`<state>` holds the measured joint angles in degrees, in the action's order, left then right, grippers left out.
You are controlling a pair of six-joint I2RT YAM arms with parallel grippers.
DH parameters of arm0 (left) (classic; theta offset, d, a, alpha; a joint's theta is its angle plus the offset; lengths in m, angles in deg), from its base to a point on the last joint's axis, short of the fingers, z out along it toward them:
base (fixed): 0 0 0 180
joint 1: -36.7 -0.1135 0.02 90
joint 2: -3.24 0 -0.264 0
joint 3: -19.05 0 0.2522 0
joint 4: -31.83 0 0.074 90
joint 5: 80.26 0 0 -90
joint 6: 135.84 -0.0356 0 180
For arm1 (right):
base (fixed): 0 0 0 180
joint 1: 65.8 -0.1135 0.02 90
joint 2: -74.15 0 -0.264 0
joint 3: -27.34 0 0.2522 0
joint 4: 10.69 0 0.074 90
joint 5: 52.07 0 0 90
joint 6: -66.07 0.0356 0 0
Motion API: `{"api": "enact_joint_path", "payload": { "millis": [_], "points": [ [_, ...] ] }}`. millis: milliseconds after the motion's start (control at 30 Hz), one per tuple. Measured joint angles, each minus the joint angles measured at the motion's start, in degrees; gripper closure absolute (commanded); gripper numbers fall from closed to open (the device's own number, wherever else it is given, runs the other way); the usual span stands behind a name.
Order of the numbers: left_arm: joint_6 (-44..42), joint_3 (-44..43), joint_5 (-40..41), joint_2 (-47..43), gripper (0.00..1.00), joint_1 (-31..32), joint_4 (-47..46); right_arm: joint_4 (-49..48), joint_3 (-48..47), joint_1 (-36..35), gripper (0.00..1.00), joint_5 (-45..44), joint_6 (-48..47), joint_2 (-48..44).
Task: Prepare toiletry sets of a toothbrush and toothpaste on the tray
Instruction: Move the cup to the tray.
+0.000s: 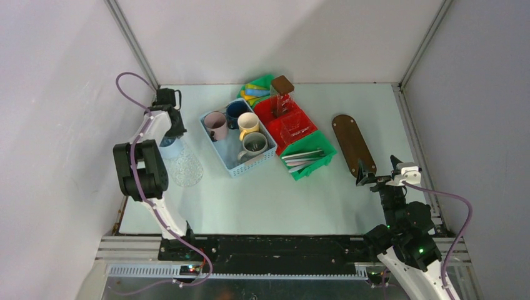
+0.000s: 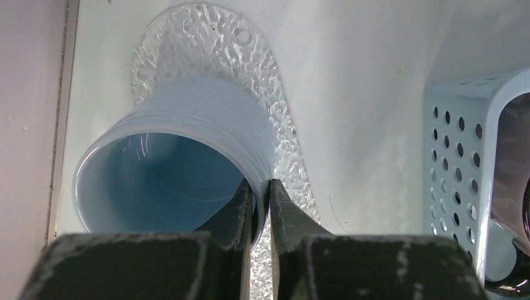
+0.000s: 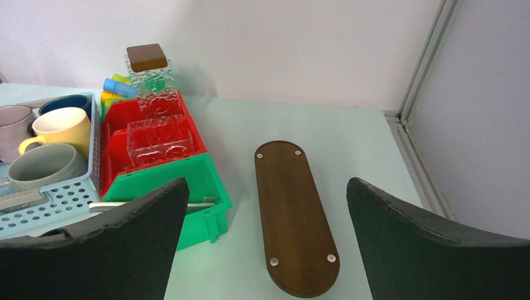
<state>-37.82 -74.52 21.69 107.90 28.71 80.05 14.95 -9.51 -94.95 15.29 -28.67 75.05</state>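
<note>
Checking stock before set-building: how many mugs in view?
5. Four in the light blue basket: pink, dark blue, cream, grey. One pale blue mug held at its rim by the left gripper, far left.

Top external: high above, behind arm bases (image 1: 178, 245), looks down over whole table (image 1: 281, 200); light blue basket (image 1: 240, 165) left of centre, small. Left wrist: just left of basket, very close, faces down onto pale blue mug (image 2: 187, 119); basket's perforated wall at frame's right edge. Right wrist: low, well right of basket, faces far wall (image 3: 281, 50); brown tray (image 3: 294, 219) right of basket. Basket shared by all three views.
</note>
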Motion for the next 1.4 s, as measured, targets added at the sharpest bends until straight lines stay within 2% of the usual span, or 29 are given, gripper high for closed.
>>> {"api": "enact_joint_path", "payload": {
  "millis": [1067,1400],
  "points": [
    [-12.59,-0.50,-13.99,0.22,0.99,-6.84,-0.11,-0.04,0.87,2.01,0.00,0.83,0.00,0.00],
    [-17.38,-5.95,-15.37,1.20,0.99,-6.97,1.51,-0.04,0.87,2.67,0.00,0.85,-0.02,0.00]
  ]
}}
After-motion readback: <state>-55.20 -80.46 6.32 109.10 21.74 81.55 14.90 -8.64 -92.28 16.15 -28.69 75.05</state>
